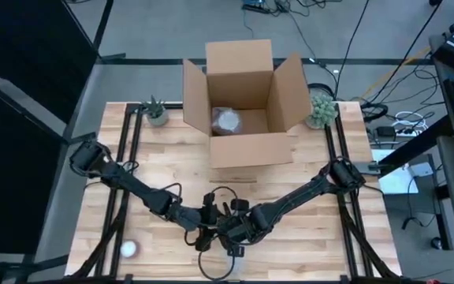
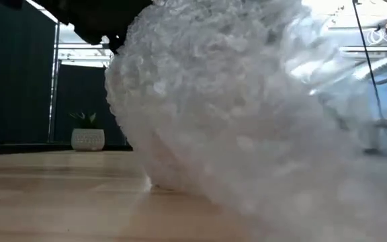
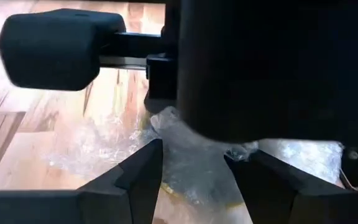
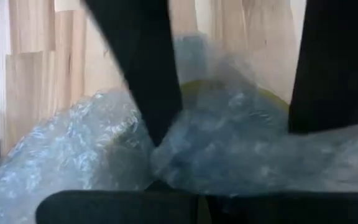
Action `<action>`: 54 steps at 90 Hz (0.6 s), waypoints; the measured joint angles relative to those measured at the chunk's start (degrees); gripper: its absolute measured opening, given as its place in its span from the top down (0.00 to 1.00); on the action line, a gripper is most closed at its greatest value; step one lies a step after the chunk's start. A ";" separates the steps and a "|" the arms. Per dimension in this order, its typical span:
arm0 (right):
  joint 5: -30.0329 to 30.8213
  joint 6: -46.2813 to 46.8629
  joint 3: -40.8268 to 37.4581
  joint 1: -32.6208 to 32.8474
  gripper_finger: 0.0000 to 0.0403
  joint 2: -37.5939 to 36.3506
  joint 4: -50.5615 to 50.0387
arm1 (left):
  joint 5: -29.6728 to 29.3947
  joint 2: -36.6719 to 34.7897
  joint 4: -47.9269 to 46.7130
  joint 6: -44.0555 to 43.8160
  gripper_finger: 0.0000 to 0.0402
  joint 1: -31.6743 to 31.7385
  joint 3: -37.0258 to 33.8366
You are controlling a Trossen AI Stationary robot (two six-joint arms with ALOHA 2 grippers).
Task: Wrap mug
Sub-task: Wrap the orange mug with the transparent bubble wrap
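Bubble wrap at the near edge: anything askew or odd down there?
Nothing damaged. The bubble wrap bulges right up against the low camera, blocking it; both hands, left hand and right hand, crowd it at the table's near edge.

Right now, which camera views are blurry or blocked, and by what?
Low view: bubble wrap sits close to the lens, soft and hazy, filling most of the frame. Left wrist view: the other arm's dark body blocks the upper right. High view: unobstructed.

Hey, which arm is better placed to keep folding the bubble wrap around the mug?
Probably either: the left gripper is open with bubble wrap between its fingers, and so is the right gripper.
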 joint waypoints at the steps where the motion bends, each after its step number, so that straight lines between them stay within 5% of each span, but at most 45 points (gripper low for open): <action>1: -0.03 0.00 0.00 0.00 1.00 -0.01 -0.06 | -0.04 0.29 0.09 -0.05 0.55 -0.01 0.02; 39: -0.73 -0.61 16.44 1.38 1.00 -1.44 -21.78 | -0.80 1.66 1.90 0.26 0.55 -0.20 0.14; 54: 6.41 -0.66 19.21 1.46 1.00 -1.55 -21.33 | -0.80 1.70 1.94 0.18 0.55 -0.14 0.09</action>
